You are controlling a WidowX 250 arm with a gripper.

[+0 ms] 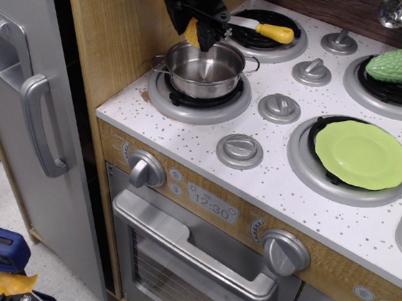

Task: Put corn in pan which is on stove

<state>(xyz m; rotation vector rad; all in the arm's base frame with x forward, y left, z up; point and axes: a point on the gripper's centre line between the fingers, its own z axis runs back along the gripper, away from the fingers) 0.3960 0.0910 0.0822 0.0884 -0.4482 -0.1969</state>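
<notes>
We see the stove (207, 158) with its speckled counter, and on its near-left burner the steel pan (204, 69), which we take as our landmark. Just above the pan's back rim hangs the gripper (197, 29), jaws pinching the corn (192, 32) by its sides. We judge the corn light, stiff and a little slippery where it tapers, so the thicker bumpy middle looks the safest place to hold it.
</notes>
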